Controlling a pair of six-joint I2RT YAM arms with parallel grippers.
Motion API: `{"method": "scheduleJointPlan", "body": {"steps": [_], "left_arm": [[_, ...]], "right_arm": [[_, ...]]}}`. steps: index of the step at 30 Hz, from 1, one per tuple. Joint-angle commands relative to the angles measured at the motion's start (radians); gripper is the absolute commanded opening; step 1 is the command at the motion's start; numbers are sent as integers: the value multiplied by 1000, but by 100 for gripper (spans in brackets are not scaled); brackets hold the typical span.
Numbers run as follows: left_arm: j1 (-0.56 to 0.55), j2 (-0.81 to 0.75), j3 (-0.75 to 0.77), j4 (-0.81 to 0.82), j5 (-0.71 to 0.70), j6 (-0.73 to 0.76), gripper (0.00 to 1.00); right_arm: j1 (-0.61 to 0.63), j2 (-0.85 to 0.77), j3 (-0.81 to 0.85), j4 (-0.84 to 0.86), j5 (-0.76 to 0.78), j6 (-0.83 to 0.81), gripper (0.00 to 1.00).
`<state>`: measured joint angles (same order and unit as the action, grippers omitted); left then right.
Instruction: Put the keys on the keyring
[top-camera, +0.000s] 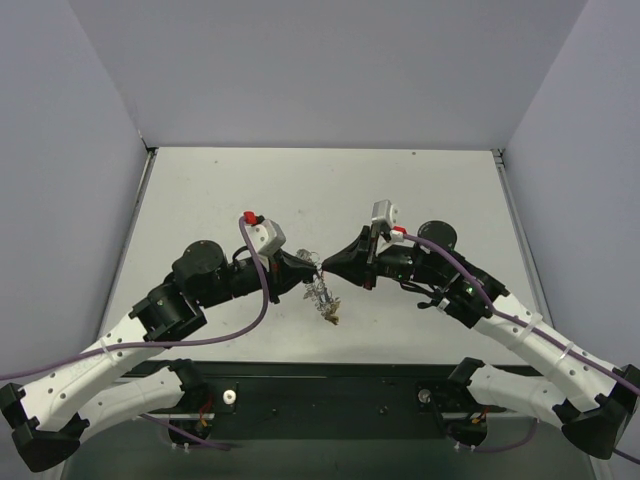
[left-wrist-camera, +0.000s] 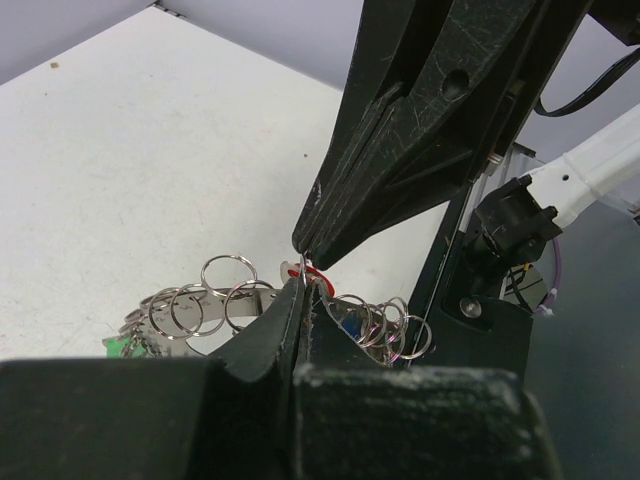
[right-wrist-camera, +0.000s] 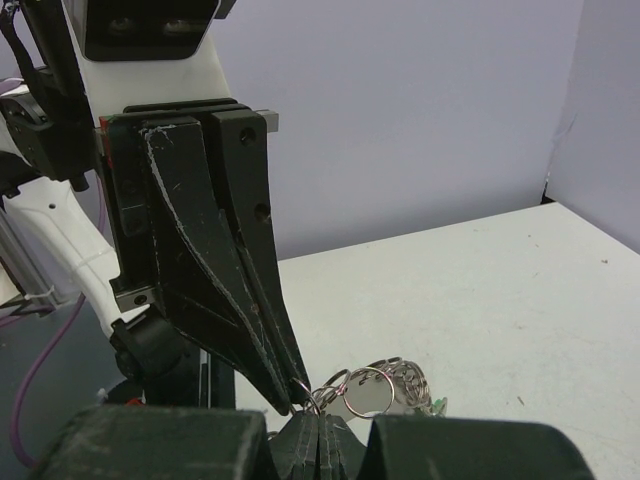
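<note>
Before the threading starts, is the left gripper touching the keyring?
Touching. The left wrist view shows the left gripper shut on the keyring, its wire pinched at the tips.

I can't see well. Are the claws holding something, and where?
The left gripper and right gripper both pinch the keyring by its thin wire rim, tips meeting.

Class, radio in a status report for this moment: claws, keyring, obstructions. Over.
Left claw shut, right claw shut, tips meeting on keyring. Keys bunched among its rings. No obstruction visible.
</note>
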<state>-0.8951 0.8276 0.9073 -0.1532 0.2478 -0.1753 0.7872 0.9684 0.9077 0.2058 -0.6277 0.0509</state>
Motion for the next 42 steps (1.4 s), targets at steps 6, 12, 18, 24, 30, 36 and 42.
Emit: {"method": "scheduleJointPlan", "body": {"steps": [6,12,18,24,30,36,42], "left_arm": [[-2,-38,2,107,79,8,0],[-2,-59,-10,126,108,13,0],[-2,-73,-19,176,148,2,0],[-4,-55,-8,188,122,-23,0],[-2,-41,10,121,23,-16,0],[-4,-45,7,119,-76,-64,0],[-4,-39,-16,138,-113,-119,0]], "right_arm": [[0,-34,-13,86,49,-17,0],[1,-23,-15,84,48,-13,0],[0,-17,-15,76,46,-11,0],[1,-20,-18,75,45,-13,0],[1,-56,-12,47,63,-29,0],[0,-79,-4,26,71,-42,0],[0,-79,2,46,40,-42,0]]}}
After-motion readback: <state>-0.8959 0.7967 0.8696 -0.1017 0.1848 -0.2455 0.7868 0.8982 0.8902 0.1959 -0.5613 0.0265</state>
